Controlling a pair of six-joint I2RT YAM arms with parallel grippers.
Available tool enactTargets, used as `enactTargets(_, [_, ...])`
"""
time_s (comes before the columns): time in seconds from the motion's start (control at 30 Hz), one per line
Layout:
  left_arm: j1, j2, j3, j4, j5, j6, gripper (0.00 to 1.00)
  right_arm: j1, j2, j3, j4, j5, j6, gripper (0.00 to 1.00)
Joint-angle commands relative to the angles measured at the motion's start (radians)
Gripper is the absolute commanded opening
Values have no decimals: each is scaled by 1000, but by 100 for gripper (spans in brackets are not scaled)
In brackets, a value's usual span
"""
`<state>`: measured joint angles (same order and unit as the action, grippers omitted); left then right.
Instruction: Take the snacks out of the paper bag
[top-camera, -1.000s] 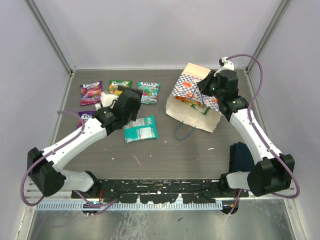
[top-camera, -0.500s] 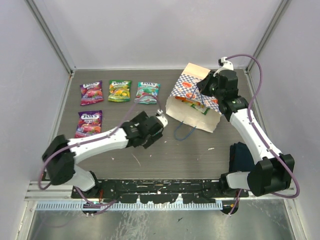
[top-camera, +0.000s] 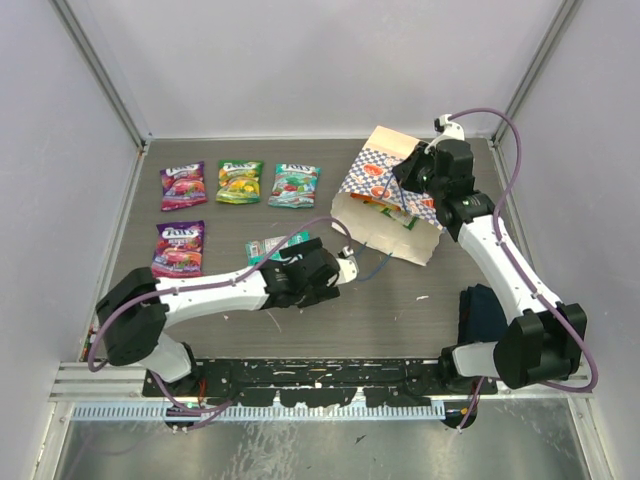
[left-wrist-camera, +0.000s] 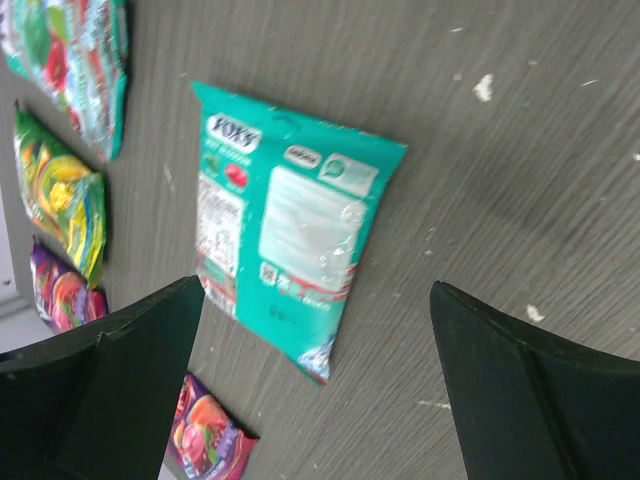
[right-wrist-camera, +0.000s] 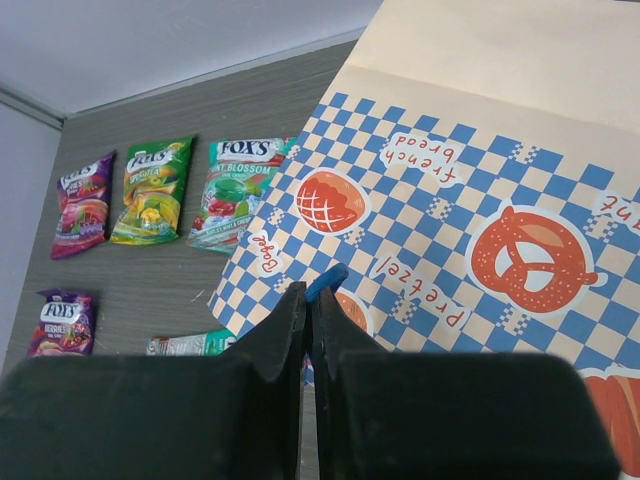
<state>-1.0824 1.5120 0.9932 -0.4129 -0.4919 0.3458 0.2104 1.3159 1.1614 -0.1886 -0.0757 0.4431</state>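
Note:
The paper bag (top-camera: 385, 200) lies tilted at the back right, its mouth facing the near left. My right gripper (top-camera: 410, 172) is shut on the bag's upper blue cord handle (right-wrist-camera: 328, 280) and holds that side up. Three snacks, purple (top-camera: 182, 186), green (top-camera: 240, 182) and teal (top-camera: 294, 186), form a row at the back left. Another purple packet (top-camera: 178, 248) and a teal packet (top-camera: 275, 247) lie nearer. My left gripper (top-camera: 305, 272) hangs open just to the near right of the teal packet (left-wrist-camera: 290, 255), near the bag's mouth, holding nothing. The bag's inside is partly visible.
The bag's second blue handle loop (top-camera: 370, 268) rests on the table in front of its mouth. A dark blue cloth (top-camera: 485, 315) lies at the near right beside the right arm's base. Grey walls close in the table on three sides.
My left arm has moved down and toward the near side, ending near the bag's mouth. The right gripper and the bag have stayed put.

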Motion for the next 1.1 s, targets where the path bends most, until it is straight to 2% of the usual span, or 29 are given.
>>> enactTargets(0.0, [-22,87,35,85,24,42,98,4,-4,15,48,3,-22,1])
enactTargets(0.07, [-25,121,41,94,12,47,99,4,-6,14,46,7,-26,1])
enactTargets(0.43, [-19,219,12,279,-79,103,89,3,2,8,47,4,-29,1])
enactTargets(0.6, [-5,290,39,261,-130,93,89,3,1,7,47,11,-35,1])
enactTargets(1.0, [54,318,47,226,-178,61,88,3,12,6,51,13,-35,1])
enactTargets(1.07, [62,321,47,225,-184,61,82,4,11,6,52,17,-37,1])
